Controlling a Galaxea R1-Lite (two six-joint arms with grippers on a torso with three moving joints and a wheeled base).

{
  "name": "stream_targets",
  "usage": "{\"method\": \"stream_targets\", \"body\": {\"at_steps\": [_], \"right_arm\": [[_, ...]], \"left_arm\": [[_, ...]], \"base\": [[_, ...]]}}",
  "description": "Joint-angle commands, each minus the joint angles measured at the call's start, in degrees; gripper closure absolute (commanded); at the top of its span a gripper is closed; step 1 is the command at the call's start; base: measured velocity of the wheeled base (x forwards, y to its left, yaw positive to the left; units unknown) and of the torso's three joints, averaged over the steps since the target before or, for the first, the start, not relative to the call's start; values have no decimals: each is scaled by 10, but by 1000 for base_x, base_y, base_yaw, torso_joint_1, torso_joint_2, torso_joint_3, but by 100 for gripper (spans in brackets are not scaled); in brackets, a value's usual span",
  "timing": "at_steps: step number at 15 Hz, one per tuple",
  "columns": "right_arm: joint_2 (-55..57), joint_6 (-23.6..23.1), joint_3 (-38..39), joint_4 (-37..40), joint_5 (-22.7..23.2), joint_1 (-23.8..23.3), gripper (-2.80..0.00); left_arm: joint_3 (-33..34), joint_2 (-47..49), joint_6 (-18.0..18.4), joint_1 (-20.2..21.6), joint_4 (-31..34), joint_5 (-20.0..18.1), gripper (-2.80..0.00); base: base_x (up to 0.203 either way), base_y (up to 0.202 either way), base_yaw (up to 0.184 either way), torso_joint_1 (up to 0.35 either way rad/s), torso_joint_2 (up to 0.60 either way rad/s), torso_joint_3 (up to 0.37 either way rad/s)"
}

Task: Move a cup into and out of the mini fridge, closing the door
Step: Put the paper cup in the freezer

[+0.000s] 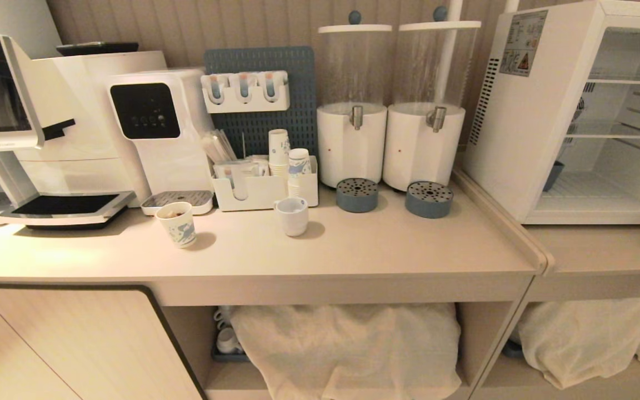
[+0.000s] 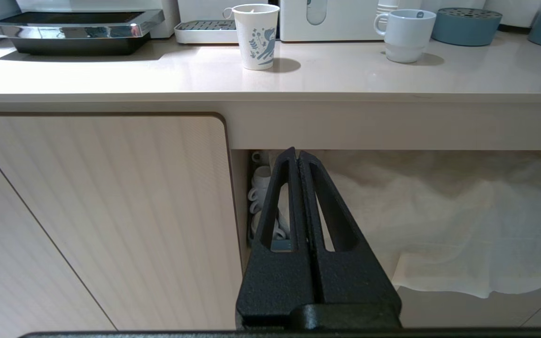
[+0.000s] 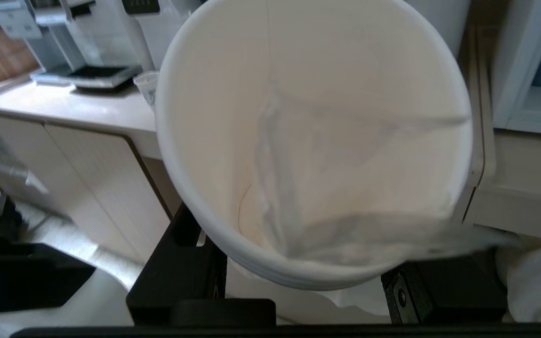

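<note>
The cup (image 3: pixel 313 141) fills the right wrist view, its open mouth turned toward the camera and its long axis running away from the lens; layered rims show at its lower edge. The right gripper (image 3: pixel 308 286) holds it, black fingers (image 3: pixel 181 263) pressed to either side of the wall, jaws about half spread around it. The cup's outer print, its base and the fingertips are hidden behind its own rim. Neither arm shows in the head view.

Beyond the cup lie the counter edge (image 3: pixel 111 124) and a strip of the mini fridge (image 3: pixel 514 80), cut off at the picture's side. In the head view the mini fridge (image 1: pixel 520 139) stands past the counter's end with its wire shelves open to sight; the door is almost wholly out of frame.

On the counter (image 1: pixel 386 244) stand a shorter paper cup (image 1: pixel 178 223) and a white mug (image 1: pixel 292 215), well apart from the fridge, with two drink dispensers (image 1: pixel 389 144) between.

The left gripper (image 2: pixel 297 159) hangs below the counter before a white cloth (image 2: pixel 444 220), jaws pressed together, empty.
</note>
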Motion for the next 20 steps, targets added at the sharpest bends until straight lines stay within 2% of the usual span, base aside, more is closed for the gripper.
{"method": "stream_targets", "body": {"at_steps": [1, 4, 5, 6, 7, 8, 10, 12, 13, 16, 20], "right_arm": [[-102, 9, 21, 21, -1, -11, 0], [-192, -15, 73, 30, 0, -4, 0], [-210, -22, 100, 33, -18, -3, 0], [-212, -24, 120, 31, -77, -3, 0], [-212, -26, 155, 13, -158, -2, 0], [-211, -29, 199, -18, -192, -2, 0], [-211, -54, 315, -104, -224, -2, 0], [-210, -80, 428, -185, -232, -2, 0], [-210, -92, 458, -198, -233, -2, 0], [-210, -109, 439, -183, -237, -2, 0], [-210, -107, 439, -183, -239, -2, 0]], "left_arm": [[11, 0, 0, 0, 0, 0, 0], [11, 0, 0, 0, 0, 0, 0], [11, 0, 0, 0, 0, 0, 0], [11, 0, 0, 0, 0, 0, 0], [11, 0, 0, 0, 0, 0, 0], [11, 0, 0, 0, 0, 0, 0], [11, 0, 0, 0, 0, 0, 0], [11, 0, 0, 0, 0, 0, 0], [11, 0, 0, 0, 0, 0, 0], [11, 0, 0, 0, 0, 0, 0], [11, 1, 2, 0, 0, 0, 0]], "base": [[0, 0, 0, 0, 0, 0], [0, 0, 0, 0, 0, 0], [0, 0, 0, 0, 0, 0], [0, 0, 0, 0, 0, 0], [0, 0, 0, 0, 0, 0], [0, 0, 0, 0, 0, 0], [0, 0, 0, 0, 0, 0], [0, 0, 0, 0, 0, 0], [0, 0, 0, 0, 0, 0], [0, 0, 0, 0, 0, 0], [0, 0, 0, 0, 0, 0]]}}
